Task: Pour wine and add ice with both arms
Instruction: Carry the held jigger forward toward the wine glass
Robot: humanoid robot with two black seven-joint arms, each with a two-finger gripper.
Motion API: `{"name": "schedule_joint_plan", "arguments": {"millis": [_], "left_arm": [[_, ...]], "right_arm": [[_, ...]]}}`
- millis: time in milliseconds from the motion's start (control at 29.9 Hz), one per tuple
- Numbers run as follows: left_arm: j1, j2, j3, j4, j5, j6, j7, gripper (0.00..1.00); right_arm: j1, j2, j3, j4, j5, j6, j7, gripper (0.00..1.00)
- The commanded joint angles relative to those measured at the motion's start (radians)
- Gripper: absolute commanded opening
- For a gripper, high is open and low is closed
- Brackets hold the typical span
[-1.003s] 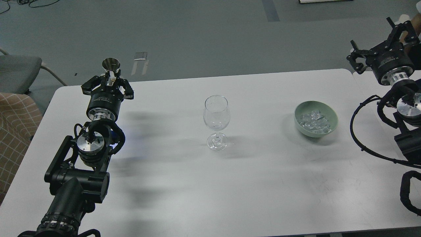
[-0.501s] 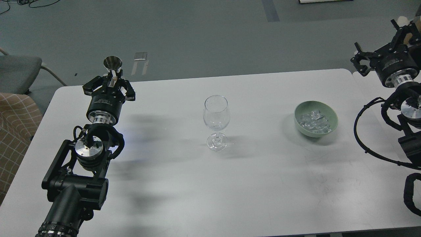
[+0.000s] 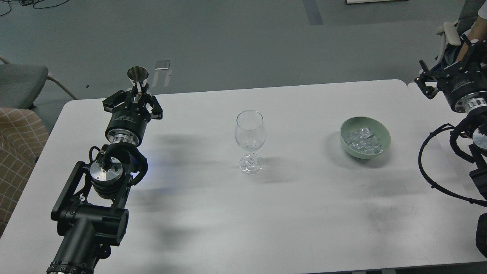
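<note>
The left gripper has its jaws closed on the stem of a small metal cup, mouth tilted toward the camera. The wine glass stands upright on the worktop, well right of those jaws. The ice fills a green bowl left of the right gripper, whose jaws seem spread, though I cannot tell

Our left arm reaches toward the far left, its gripper clamped on something held upright; our right arm sits far right, its gripper indistinct.
</note>
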Motion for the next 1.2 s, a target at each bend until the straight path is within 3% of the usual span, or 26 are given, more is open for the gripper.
{"name": "schedule_joint_plan", "arguments": {"millis": [0,67,201,535,735,1170], "left_arm": [[-0.002,-0.007,0.0,-0.013,0.008,0.006,0.0,0.14],[-0.002,-0.007,0.0,-0.016,0.008,0.005,0.0,0.14],[0.003,-0.007,0.0,-0.028,0.011,0.005,-0.003,0.01],[0.003,-0.007,0.0,-0.03,0.011,-0.005,-0.009,0.0],[0.035,-0.01,0.003,-0.089,0.011,0.0,-0.005,0.0],[0.101,-0.018,0.125,-0.197,0.011,0.014,-0.006,0.0]], "right_arm": [[-0.007,-0.002,0.002,-0.001,0.0,0.001,0.002,1.0],[-0.007,-0.002,0.002,0.001,0.0,0.001,0.002,1.0],[-0.011,-0.001,0.002,0.001,0.0,0.001,0.002,1.0],[-0.011,-0.002,0.002,0.002,0.0,0.001,0.002,1.0],[-0.019,-0.002,0.004,0.002,0.0,-0.001,0.002,1.0],[-0.031,-0.002,0.004,0.013,0.0,-0.001,0.003,1.0]]}}
